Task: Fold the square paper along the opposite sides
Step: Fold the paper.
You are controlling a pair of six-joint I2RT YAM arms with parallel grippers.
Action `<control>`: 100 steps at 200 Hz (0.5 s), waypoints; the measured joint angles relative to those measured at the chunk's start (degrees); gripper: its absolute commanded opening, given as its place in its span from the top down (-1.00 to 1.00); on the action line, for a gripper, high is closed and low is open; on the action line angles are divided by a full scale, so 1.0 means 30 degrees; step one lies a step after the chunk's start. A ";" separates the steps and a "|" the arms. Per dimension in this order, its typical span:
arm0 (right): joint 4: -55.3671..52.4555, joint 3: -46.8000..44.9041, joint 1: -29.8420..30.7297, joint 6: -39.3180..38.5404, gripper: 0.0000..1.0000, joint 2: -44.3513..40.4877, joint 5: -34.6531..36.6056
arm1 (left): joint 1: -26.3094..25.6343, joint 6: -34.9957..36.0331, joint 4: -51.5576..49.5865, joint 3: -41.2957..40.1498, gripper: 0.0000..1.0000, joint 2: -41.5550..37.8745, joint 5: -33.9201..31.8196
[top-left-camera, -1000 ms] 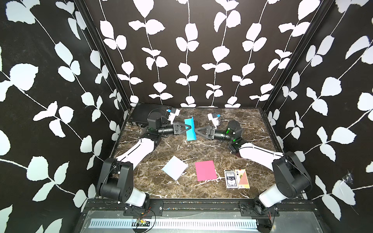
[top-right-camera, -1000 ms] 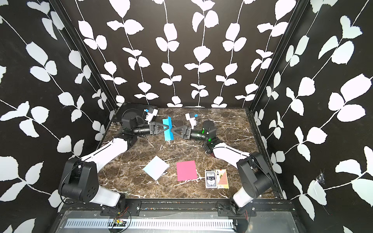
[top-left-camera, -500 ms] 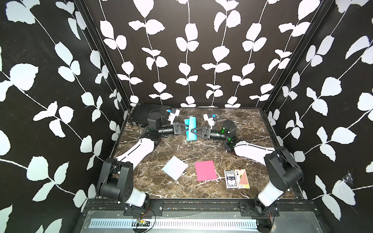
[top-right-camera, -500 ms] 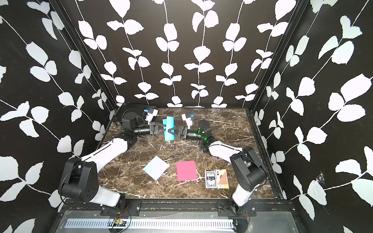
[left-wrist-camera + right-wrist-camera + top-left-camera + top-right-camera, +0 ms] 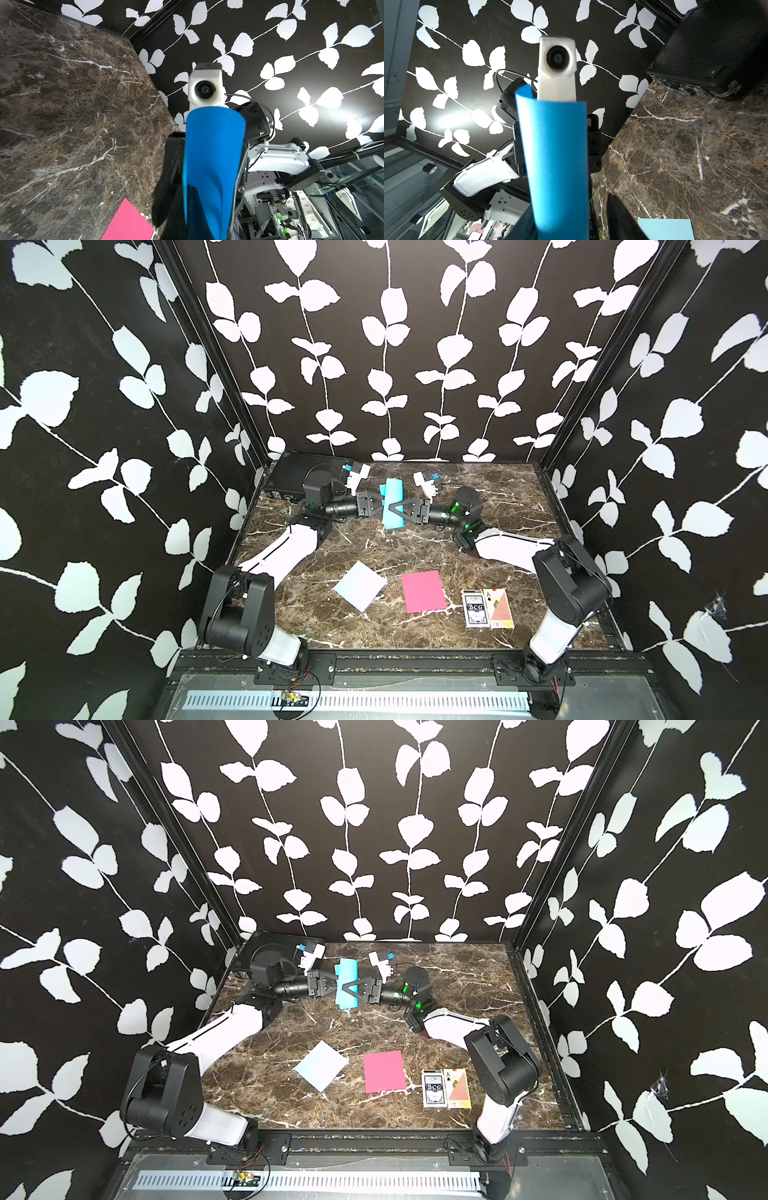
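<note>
The square paper (image 5: 394, 512) (image 5: 348, 994) is bright blue and curled into a loose level tube above the back of the marble table (image 5: 498, 506). My left gripper (image 5: 383, 506) (image 5: 337, 984) reaches in from the left and is shut on it. In the left wrist view the paper (image 5: 214, 155) extends from my left gripper (image 5: 195, 228). My right gripper (image 5: 395, 507) (image 5: 350, 986) comes from the opposite side, open, with a finger on each side of the paper. In the right wrist view one dark finger (image 5: 618, 218) stands apart from the paper (image 5: 556, 155).
A pale blue sheet (image 5: 360, 585), a pink sheet (image 5: 424, 591) and two card boxes (image 5: 488, 608) lie near the table's front. A black case (image 5: 299, 472) sits in the back left corner. Patterned walls close in three sides.
My right gripper has moved left up to the blue paper and its jaws have narrowed around it. The left gripper has kept its grip in place.
</note>
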 measured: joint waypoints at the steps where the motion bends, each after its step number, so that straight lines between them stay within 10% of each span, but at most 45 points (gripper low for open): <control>1: 0.0007 0.0000 0.0000 0.0000 0.07 0.0000 -0.0007 | 0.0000 -0.0007 0.0000 0.0000 1.00 0.0000 0.0000; 100: 0.0109 0.0000 0.0000 0.0022 0.18 0.0000 -0.0627 | 0.0000 -0.0044 0.0022 0.0000 1.00 0.0000 0.0000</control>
